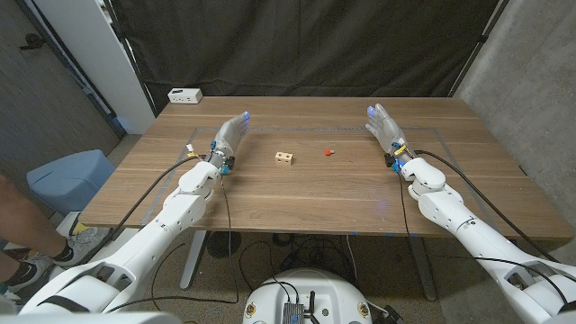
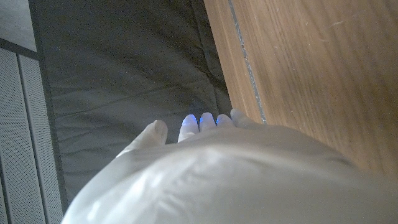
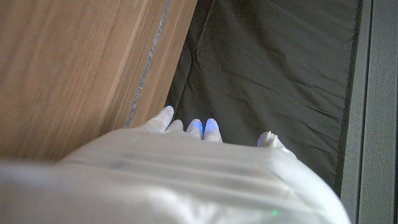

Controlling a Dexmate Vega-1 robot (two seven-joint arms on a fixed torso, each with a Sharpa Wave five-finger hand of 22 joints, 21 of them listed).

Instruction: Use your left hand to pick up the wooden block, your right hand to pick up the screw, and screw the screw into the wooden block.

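Wooden block (image 1: 285, 158): we count one, lying near the middle of the worktop (image 1: 297, 193), with one small red screw (image 1: 328, 152) just beside it on the robot's right, apart from it. Either side, well clear of both, we see the left hand (image 1: 230, 137) and right hand (image 1: 385, 125), fingers extended, holding nothing. One white box (image 1: 184, 95) sits at the far left corner.
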